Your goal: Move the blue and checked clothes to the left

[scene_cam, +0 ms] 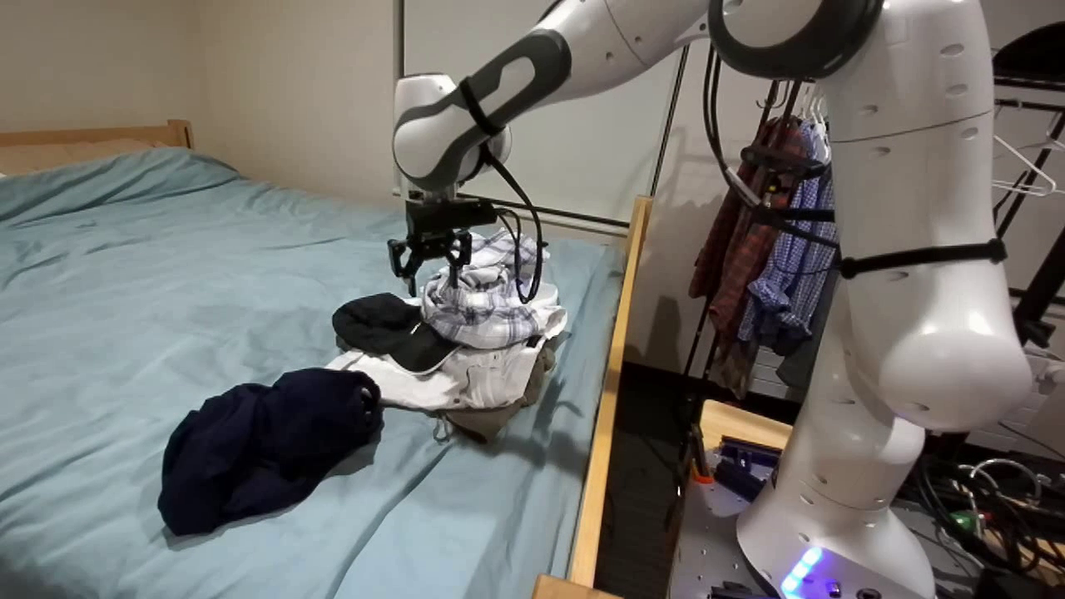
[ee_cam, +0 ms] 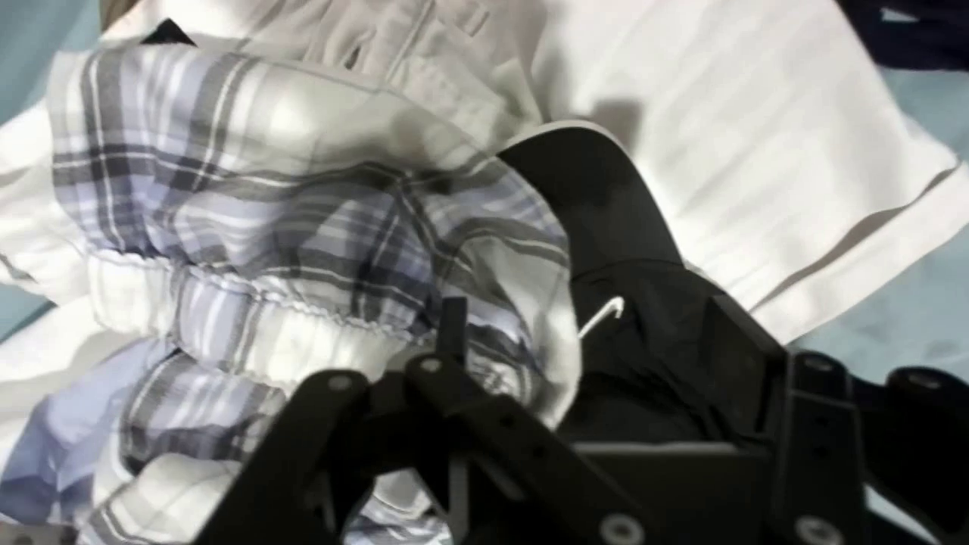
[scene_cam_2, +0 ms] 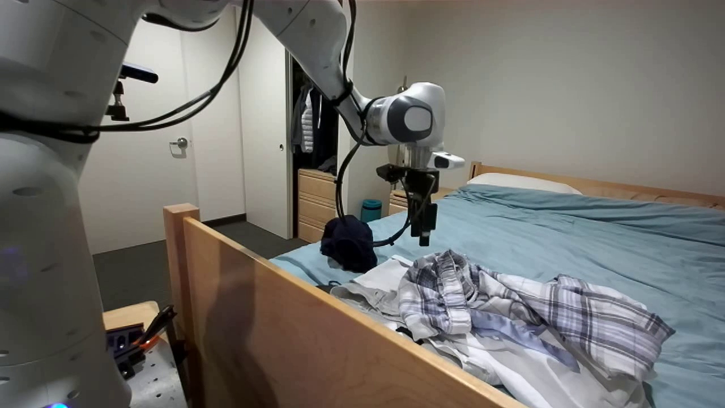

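In an exterior view, approach appears in hand: the pincer [scene_cam: 433, 289] points down, jaws parted, nothing held; the checked clothes [scene_cam: 478, 312] lie on the bed [scene_cam: 208, 291] at its 4 o'clock, the navy garment [scene_cam: 270, 449] between 7 and 8.
In an exterior view, the arm [scene_cam_2: 317, 48] slants toward 5 o'clock.
Wrist view: checked clothes at 10 o'clock; next, probably align, lower, grip.

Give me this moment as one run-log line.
claw: open, over checked garment and black cap | held: nothing | checked garment: on light clothes | dark blue garment: on bed, beside light clothes
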Robot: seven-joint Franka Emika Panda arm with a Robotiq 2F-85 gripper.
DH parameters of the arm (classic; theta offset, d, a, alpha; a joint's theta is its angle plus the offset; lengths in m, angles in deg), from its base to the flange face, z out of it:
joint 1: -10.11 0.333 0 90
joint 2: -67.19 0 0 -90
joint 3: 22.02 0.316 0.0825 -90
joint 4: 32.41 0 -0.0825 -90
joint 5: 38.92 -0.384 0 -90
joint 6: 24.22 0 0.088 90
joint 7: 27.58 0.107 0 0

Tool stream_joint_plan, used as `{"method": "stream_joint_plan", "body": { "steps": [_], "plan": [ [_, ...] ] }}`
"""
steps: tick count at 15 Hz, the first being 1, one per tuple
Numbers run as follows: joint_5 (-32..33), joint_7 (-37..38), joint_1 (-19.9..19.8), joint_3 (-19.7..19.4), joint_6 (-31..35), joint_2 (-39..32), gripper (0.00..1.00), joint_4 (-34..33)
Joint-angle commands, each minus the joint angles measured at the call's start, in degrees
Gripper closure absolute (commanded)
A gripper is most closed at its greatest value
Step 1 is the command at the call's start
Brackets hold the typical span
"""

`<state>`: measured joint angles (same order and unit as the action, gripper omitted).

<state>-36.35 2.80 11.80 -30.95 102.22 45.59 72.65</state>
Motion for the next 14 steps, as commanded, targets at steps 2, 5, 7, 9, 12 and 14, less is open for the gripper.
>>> {"method": "stream_joint_plan", "body": {
  "steps": [2, 5, 7, 9, 12, 14],
  "plan": [
    [-0.5, 5.9, -1.3, -1.5, 2.3, -4.4, 0.0, -1.1],
    [0.4, 10.4, -0.9, -3.0, 3.5, -8.5, 0.0, -3.2],
    [1.0, 13.0, -0.6, -3.8, 3.4, -11.0, 0.0, -4.8],
    [1.3, 14.1, -0.7, -4.2, 2.9, -13.1, 0.0, -6.6],
    [2.4, 15.6, -0.1, -5.2, 2.2, -15.2, 0.26, -8.9],
    [2.9, 16.1, 0.0, -5.5, 1.9, -15.9, 0.4, -10.1]
  ]
}}
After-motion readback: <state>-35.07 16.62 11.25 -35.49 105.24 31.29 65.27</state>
